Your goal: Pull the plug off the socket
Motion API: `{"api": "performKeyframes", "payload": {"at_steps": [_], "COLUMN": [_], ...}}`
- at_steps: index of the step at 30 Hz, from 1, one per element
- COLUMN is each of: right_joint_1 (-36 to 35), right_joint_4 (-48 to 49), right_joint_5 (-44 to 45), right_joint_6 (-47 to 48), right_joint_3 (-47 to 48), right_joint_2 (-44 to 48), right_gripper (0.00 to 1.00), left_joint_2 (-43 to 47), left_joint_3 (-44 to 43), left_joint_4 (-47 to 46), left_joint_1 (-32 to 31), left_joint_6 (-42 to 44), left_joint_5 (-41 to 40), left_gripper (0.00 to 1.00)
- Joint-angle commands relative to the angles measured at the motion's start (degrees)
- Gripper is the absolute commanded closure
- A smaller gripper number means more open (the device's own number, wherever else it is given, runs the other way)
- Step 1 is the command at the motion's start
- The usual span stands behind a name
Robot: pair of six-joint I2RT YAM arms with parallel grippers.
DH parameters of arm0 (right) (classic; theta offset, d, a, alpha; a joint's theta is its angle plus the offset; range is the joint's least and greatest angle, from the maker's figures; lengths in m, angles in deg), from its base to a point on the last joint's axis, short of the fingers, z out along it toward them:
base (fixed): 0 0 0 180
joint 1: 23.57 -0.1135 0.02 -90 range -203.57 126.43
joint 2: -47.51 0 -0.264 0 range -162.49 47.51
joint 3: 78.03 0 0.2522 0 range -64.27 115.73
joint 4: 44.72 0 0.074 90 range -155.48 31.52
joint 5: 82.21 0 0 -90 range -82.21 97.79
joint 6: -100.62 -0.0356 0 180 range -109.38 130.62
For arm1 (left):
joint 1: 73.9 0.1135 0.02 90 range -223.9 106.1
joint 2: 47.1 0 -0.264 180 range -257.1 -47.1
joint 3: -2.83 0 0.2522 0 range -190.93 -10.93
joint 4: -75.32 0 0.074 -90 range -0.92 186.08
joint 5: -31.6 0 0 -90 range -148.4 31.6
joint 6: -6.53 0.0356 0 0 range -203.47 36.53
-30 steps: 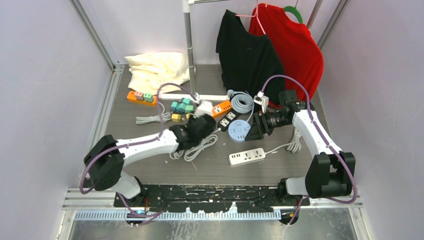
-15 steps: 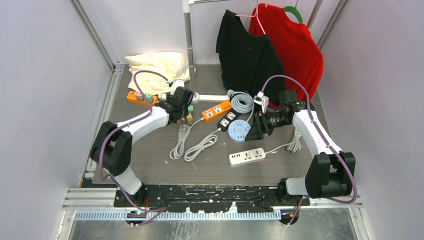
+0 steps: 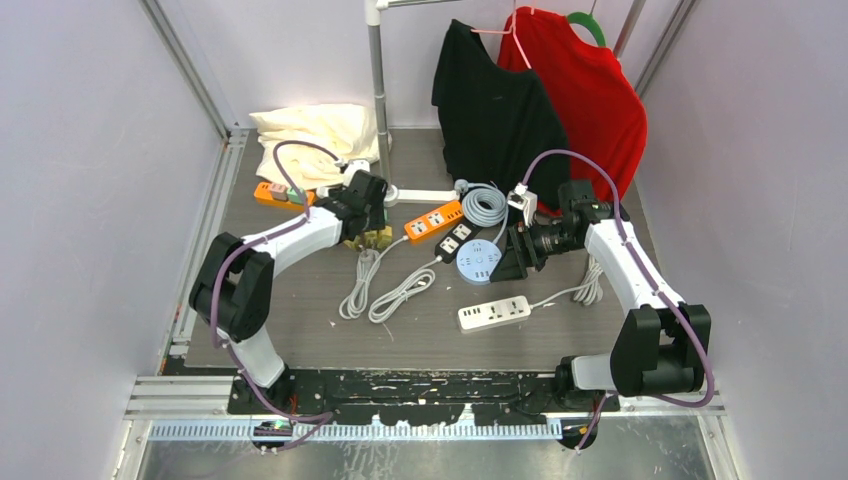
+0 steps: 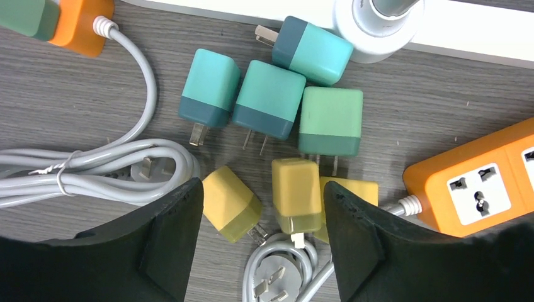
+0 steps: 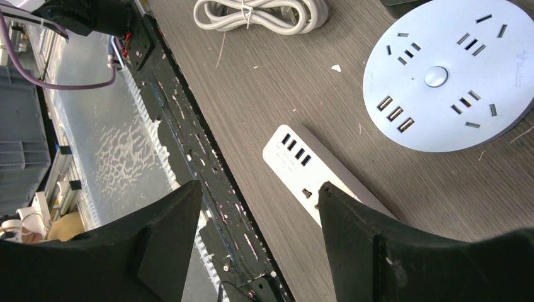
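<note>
My left gripper [image 3: 368, 222] is open and empty, just above a pile of loose teal adapters [image 4: 267, 97] and yellow adapters [image 4: 296, 192]. In the left wrist view the left gripper [image 4: 262, 192] has two yellow adapters between its fingers, not touching them. An orange power strip [image 3: 283, 193] at the far left carries plugged-in adapters; its end and a teal plug [image 4: 25, 16] show at the top left of the left wrist view. My right gripper [image 3: 510, 262] is open and empty beside the round blue socket [image 5: 450, 75]; in its own view the right gripper [image 5: 259, 192] hangs over the table.
A second orange strip [image 4: 478, 182] lies right of the pile, with a black strip [image 3: 455, 238] beside it. A white strip [image 5: 321, 173] lies below the round socket. White cable bundles [image 4: 94, 176] and a loose plug lie near the pile. The rack pole's base [image 4: 378, 19] stands behind it.
My left arm swung from the table's middle to the far left, over the adapter pile, then shifted slightly. The right arm has not moved.
</note>
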Motion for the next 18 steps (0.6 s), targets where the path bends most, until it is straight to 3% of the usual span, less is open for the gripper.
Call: {"api": "performKeyframes", "payload": {"at_steps": [1,4,8,13,18], "right_joint_1": [0.2,0.2,0.3,0.2,0.2], "right_joint_4": [-0.4,-0.9,-1.4,-2.5,-4.0], "right_joint_5": [-0.6,-0.8,-1.1,-2.0,-3.6], "right_joint_6": [1.3,2.5,4.3,8.0,13.7], "right_joint_3": [2.1,2.1,1.9,1.5,0.3], "right_joint_2": [1.0,1.4,2.3,4.0,6.3], "right_gripper": [0.27,0.27,0.27,0.27,0.27], "left_joint_2": [3.2,6.9,13.5,21.3,23.6], "left_joint_3": [-1.4,0.8,7.2,18.0,23.7], "left_joint_4": [-0.3,-1.6,-7.4,-21.8,-34.0], "left_joint_1": [0.4,0.4,0.4,0.4,0.4], "left_joint_6": [-0.4,-0.2,0.6,1.4,-3.4], "left_joint_5": [1.5,5.4,16.4,35.4,51.7], "left_gripper": [0.3,0.3,0.28,0.14,0.0]}}
